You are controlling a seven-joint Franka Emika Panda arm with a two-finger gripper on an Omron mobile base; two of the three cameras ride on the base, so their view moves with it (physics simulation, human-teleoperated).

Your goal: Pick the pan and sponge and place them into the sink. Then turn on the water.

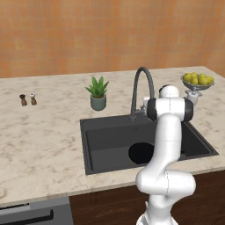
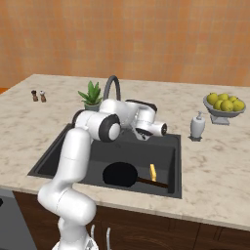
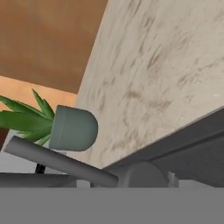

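The black pan point(image 2: 121, 174) lies flat on the floor of the dark grey sink point(image 2: 177, 161), its handle pointing toward the front right corner. The small yellow sponge point(image 2: 153, 172) lies in the basin just beside that handle. In the left base view the pan point(image 1: 139, 153) shows partly behind my arm, inside the sink point(image 1: 88, 149). My gripper point(image 2: 142, 132) hangs over the back of the basin, close to the base of the arched faucet point(image 2: 113, 85). The hand view, rolled sideways, shows the faucet's grey lever point(image 3: 61, 162) close up. I cannot make out the fingers' spread.
A potted plant point(image 1: 98, 93) stands behind the sink's left side. A white soap dispenser point(image 2: 197, 126) and a bowl of yellow fruits point(image 2: 225, 105) sit on the counter to the right. Two small shakers point(image 1: 27, 99) stand far left.
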